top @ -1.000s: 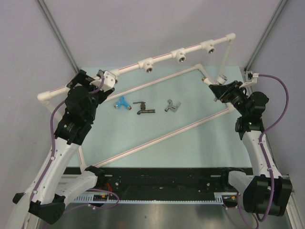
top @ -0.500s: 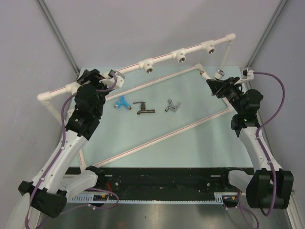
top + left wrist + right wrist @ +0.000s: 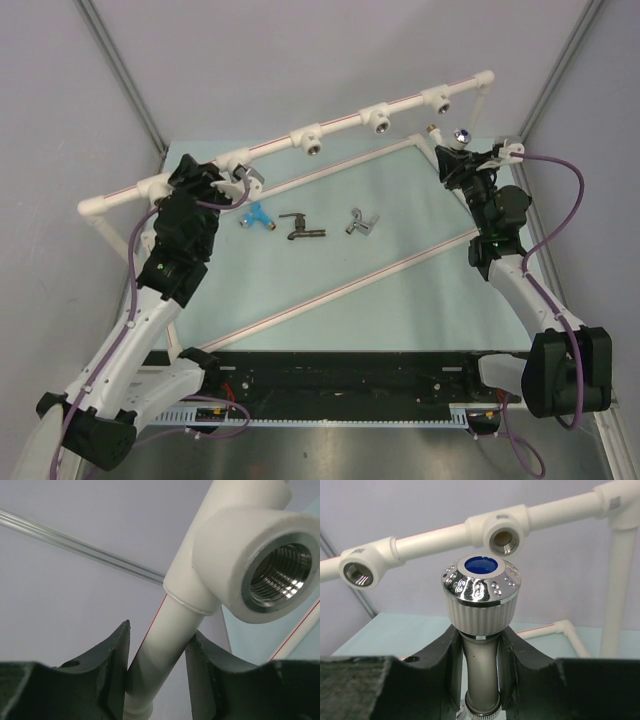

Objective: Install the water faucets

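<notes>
Grey walls (image 3: 300, 50) enclosed a pale green table (image 3: 400, 300) carrying a white pipe (image 3: 152, 680) frame with five tees along its raised rail. None of the faucets looked installed. The second tee (image 3: 235, 545) from the left showed a bare threaded socket in the left wrist view, and the three tees to its right in the top view also showed open metal mouths.

The blue faucet (image 3: 256, 216), dark faucet (image 3: 300, 227) and silver faucet (image 3: 361, 222) lay loose on the table in a row, apart from one another, below the rail. The right gripper (image 3: 479, 650) was clamped on the stem of the white faucet (image 3: 480, 605), just under its ribbed, chrome-capped knob, holding it upright in the air near the right end of the rail and not touching any socket. The left gripper (image 3: 161, 630) was closed round the pipe just below its tee, apparently bracing the frame.

By my judgement all four fittings were left to do, the white one nearest to starting.
</notes>
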Controlling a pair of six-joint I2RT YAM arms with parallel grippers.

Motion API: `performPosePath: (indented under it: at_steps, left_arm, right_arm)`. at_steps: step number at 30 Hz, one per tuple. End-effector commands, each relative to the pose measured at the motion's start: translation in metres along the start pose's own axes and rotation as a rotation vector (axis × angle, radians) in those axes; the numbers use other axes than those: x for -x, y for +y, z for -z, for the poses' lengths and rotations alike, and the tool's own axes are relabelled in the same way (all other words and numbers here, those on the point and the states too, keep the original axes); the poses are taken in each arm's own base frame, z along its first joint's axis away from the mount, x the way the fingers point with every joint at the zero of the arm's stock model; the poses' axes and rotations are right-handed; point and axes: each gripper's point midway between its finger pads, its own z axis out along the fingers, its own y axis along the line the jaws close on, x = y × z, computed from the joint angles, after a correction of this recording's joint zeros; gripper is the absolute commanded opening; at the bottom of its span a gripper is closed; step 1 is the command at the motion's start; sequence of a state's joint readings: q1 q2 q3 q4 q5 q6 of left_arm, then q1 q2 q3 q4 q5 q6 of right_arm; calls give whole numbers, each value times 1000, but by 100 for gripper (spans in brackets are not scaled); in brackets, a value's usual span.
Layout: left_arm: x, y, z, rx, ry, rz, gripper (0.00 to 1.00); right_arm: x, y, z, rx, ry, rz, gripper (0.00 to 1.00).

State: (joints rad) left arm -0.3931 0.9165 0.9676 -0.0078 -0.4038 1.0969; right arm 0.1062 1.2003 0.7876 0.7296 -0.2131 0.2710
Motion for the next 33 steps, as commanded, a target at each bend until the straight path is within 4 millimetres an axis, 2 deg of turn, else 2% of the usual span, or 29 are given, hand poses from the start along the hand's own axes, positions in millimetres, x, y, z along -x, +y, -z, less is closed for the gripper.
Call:
performPosePath:
  at_steps: [1, 2, 3, 4, 9, 22, 33]
  left_arm:
    - [6, 8, 12, 87, -74, 269, 1]
    - [8, 11, 16, 101, -92, 292, 0]
    - [6, 4, 16, 92, -95, 292, 0]
    - [8, 6, 17, 102, -113, 300, 0]
    - [11, 5, 23, 121, -163, 345, 0]
    - [12, 5, 28, 144, -209, 345, 0]
    - [5, -6, 15, 122, -179, 349, 0]
  right_arm:
    - [63, 1, -9, -15, -212, 125, 0]
    - [66, 5, -8, -4, -218, 137, 0]
    - [67, 5, -7, -4, -221, 156, 0]
    - [69, 7, -6, 0, -226, 165, 0]
    - [68, -6, -7, -49, -225, 196, 0]
    - [81, -13, -12, -66, -230, 263, 0]
    - [67, -27, -11, -111, -162, 282, 0]
